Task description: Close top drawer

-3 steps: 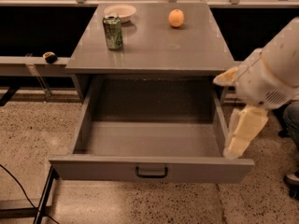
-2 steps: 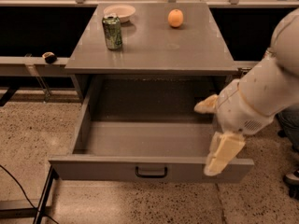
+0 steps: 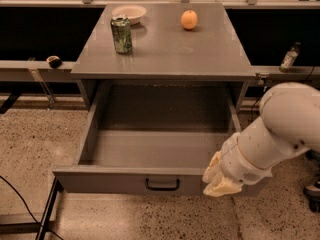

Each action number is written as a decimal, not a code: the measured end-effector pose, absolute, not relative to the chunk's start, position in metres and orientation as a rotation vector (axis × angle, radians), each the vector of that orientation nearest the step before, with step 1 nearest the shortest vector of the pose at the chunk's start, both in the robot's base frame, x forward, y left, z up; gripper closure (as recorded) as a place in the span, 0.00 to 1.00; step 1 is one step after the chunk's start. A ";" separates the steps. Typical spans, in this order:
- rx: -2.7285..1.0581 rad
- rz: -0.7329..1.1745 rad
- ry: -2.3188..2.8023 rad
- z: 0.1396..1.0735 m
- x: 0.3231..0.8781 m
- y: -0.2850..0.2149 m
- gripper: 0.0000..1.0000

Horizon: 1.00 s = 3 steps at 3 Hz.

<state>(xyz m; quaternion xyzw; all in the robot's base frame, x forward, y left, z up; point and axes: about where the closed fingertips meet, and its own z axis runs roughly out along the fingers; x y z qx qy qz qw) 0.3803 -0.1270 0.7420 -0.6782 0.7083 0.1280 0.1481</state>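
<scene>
The top drawer (image 3: 125, 181) is a wide grey metal tray pulled fully out of the cabinet, empty inside, with a small dark handle (image 3: 162, 185) in the middle of its flat front panel. My gripper (image 3: 216, 180), cream-coloured on a white arm, is low at the right end of the drawer's front panel, right of the handle and in front of the panel. I cannot see whether it touches the panel.
On the cabinet top (image 3: 165, 44) stand a green can (image 3: 121, 34), a white bowl (image 3: 129, 12) and an orange (image 3: 189, 19). A small bottle (image 3: 289, 57) stands on a ledge at the right. A black cable (image 3: 20, 199) lies on the speckled floor at the left.
My arm has swung down and left, from beside the drawer's right wall to in front of its front panel. The drawer has not moved.
</scene>
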 end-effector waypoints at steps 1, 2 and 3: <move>-1.958 0.353 2.067 0.709 0.374 -0.133 0.84; -1.935 0.309 2.041 0.677 0.375 -0.129 1.00; -1.935 0.309 2.041 0.677 0.375 -0.129 1.00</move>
